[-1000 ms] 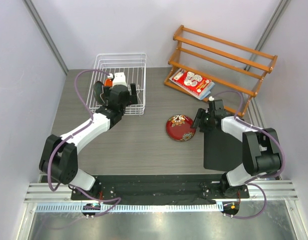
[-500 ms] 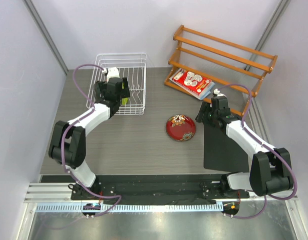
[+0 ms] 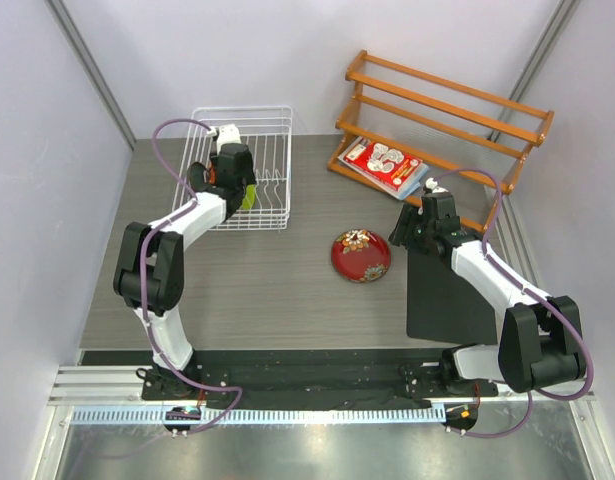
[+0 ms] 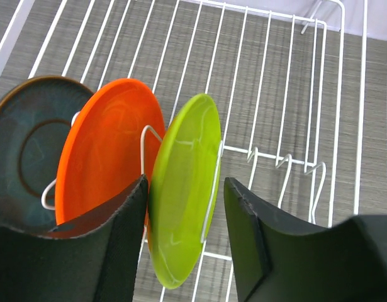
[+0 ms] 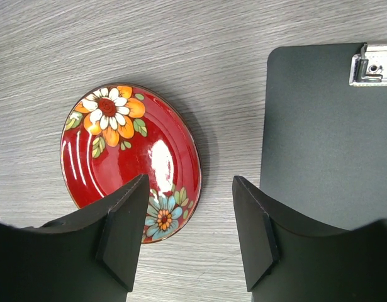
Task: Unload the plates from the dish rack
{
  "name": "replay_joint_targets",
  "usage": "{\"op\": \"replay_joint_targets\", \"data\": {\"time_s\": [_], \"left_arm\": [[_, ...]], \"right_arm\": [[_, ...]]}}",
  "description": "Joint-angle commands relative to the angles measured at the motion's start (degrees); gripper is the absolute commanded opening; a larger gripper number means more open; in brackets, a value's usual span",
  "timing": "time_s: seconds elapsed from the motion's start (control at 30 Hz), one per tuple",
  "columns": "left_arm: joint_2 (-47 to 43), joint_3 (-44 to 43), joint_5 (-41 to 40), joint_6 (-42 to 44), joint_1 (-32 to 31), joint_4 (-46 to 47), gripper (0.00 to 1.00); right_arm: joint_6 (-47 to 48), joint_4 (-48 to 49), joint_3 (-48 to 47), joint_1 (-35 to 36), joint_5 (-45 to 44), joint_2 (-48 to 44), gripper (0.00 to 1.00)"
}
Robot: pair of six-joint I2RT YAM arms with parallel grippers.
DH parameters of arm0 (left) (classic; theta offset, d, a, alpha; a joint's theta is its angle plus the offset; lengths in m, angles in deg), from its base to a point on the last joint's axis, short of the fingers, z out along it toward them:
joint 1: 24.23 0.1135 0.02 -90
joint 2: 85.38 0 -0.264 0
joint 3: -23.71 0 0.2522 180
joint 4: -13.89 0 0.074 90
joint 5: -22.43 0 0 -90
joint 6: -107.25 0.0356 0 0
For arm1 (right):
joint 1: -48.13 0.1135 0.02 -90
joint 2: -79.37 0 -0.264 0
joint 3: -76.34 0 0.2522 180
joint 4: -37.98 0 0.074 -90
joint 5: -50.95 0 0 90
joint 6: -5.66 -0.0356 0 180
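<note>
Risk: left gripper, jaws apart astride green plate, may knock orange plate at nine o'clock; gap seems narrow.

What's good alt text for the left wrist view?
The open left gripper has one finger on each side of a lime green plate standing on edge in the white wire dish rack. To that plate's left, an orange plate and a dark teal plate also stand upright in the rack.
</note>
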Motion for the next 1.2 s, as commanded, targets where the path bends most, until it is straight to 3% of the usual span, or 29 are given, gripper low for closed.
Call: {"op": "replay_joint_targets", "data": {"time_s": [0.0,0.03,0.1,0.17,0.27,0.43,0.57,0.83,1.17], "left_arm": [[1.05,-3.17,0.01,-0.41,0.36,0.73,0.52],[1.23,-3.52,-0.08,-0.24,0.36,0.46,0.5],[1.32,-3.79,-0.34,-0.15,0.27,-0.07,0.38],[1.23,-3.7,-0.43,-0.06,0.36,-0.16,0.38],[1.49,-3.87,-0.43,-0.06,0.27,-0.77,0.24],[1.93,-3.44,-0.78,-0.41,0.36,-1.47,0.19],[2.55,-3.44,-0.96,-0.15,0.36,-2.18,0.0],[1.41,-2.82,-1.66,0.64,0.01,-2.53,0.0],[-6.84,-5.8,-4.56,4.94,-2.36,-8.06,0.0]], "right_arm": [[0.8,0.65,-1.18,0.2,1.05,-0.84,0.61],[0.72,0.65,-1.18,0.2,1.05,-0.84,0.61],[0.98,0.56,-1.18,0.2,1.14,-0.84,0.61],[1.07,0.65,-1.18,0.11,1.4,-0.76,0.61],[0.98,0.65,-1.09,0.2,1.75,-0.76,0.61],[1.15,0.65,-1.0,0.2,1.93,-0.67,0.61],[1.24,0.56,-1.0,0.2,2.19,-0.67,0.61],[1.15,0.65,-1.0,0.2,2.19,-0.49,0.61],[1.42,-0.49,-4.07,0.2,2.28,-2.34,0.61]]}}
